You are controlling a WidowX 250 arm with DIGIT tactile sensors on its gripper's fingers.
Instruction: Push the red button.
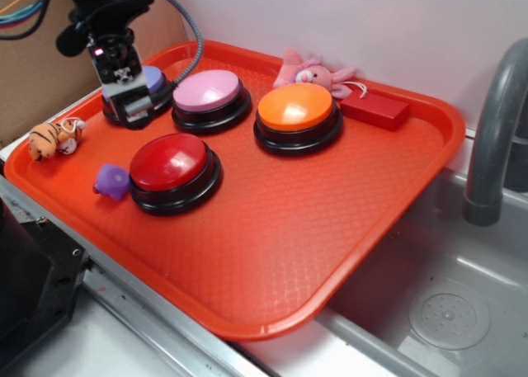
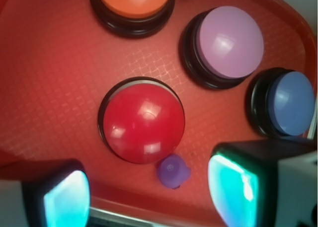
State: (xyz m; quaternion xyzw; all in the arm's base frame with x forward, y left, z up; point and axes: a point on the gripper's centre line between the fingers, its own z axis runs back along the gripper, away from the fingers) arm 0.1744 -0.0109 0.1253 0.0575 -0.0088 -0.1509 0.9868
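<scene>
exterior: the red button point(image 1: 171, 164) sits on the orange tray point(image 1: 346, 228), in front of the purple button point(image 1: 208, 92); the gripper point(image 1: 132, 105) hangs behind it.

wrist: fingers point(image 2: 64, 197) spread apart, empty. red button point(image 2: 143, 119) looks rigid, glossy, likely slippery; press the dome's center, not grasp.

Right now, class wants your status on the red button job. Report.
End effector open, up near the red button, holding nothing. Red button untouched on the tray. Small purple toy beside it; top clear.
</scene>
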